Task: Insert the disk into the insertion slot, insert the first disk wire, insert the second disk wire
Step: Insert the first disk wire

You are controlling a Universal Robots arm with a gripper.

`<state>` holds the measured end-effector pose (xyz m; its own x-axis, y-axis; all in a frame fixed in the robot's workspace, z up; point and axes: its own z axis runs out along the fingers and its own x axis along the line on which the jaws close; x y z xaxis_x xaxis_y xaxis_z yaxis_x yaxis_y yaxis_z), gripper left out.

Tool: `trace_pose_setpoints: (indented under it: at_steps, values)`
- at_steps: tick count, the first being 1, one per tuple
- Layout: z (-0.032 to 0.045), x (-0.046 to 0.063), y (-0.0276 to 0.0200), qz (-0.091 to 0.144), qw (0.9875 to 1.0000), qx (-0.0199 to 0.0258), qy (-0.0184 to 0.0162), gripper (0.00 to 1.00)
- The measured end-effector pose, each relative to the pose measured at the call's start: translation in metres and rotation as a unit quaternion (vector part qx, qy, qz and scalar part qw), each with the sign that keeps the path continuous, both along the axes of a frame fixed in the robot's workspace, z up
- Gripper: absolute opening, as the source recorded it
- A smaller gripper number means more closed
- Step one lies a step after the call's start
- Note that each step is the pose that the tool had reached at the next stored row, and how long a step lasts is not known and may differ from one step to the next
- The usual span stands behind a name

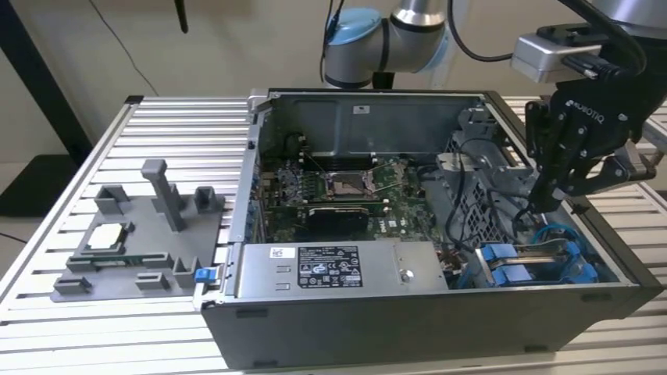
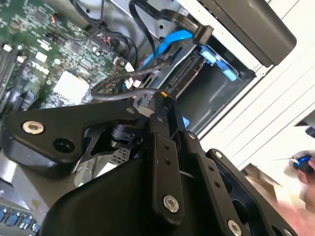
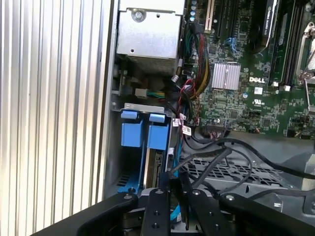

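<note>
where it sits, the disk [image 3: 153,167] looks blue-edged.

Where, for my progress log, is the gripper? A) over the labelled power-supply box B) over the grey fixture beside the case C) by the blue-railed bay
C: the gripper reaches down inside the case at the exterior view's right, close by the blue-railed insertion slot.

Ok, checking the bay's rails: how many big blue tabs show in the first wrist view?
2, side by side on the insertion slot: one tab nearer the case wall, the other tab nearer the motherboard. The gripper may hide more.
</note>
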<state>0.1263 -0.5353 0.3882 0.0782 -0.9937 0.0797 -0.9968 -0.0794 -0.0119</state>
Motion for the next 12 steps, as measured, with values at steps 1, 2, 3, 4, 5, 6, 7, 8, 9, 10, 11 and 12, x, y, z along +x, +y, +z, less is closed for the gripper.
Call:
trace_pose_setpoints:
  at_steps: [1, 2, 3, 4, 5, 6, 7, 8, 9, 10, 11, 12]
  values:
    - [-0.0002, 0.0011, 0.0000, 0.000, 1.0000, -0.0053, 0.0012, 0.00]
    - [-0.0005, 0.0021, 0.0000, 0.000, 1.0000, -0.0091, 0.0022, 0.00]
    - [-0.0011, 0.0029, 0.0000, 0.000, 0.9999, -0.0109, 0.0029, 0.00]
    - [-0.0020, 0.0033, 0.0000, 0.000, 0.9999, -0.0115, 0.0035, 0.00]
    - [-0.0032, 0.0035, 0.0000, 0.000, 0.9999, -0.0117, 0.0042, 0.00]
    - [-0.0044, 0.0037, 0.0000, 0.000, 0.9999, -0.0116, 0.0051, 0.00]
    - [-0.0055, 0.0039, 0.0000, 0.000, 0.9999, -0.0116, 0.0063, 0.00]
    - [-0.0062, 0.0040, 0.0000, 0.000, 0.9999, -0.0111, 0.0073, 0.00]
    - [-0.0067, 0.0040, 0.0000, 0.000, 0.9999, -0.0100, 0.0083, 0.00]
    - [-0.0074, 0.0042, 0.0000, 0.000, 0.9999, -0.0089, 0.0091, 0.00]
    - [-0.0082, 0.0044, 0.0000, 0.000, 0.9999, -0.0080, 0.0100, 0.00]
    - [-0.0089, 0.0046, 0.0000, 0.000, 0.9999, -0.0072, 0.0108, 0.00]
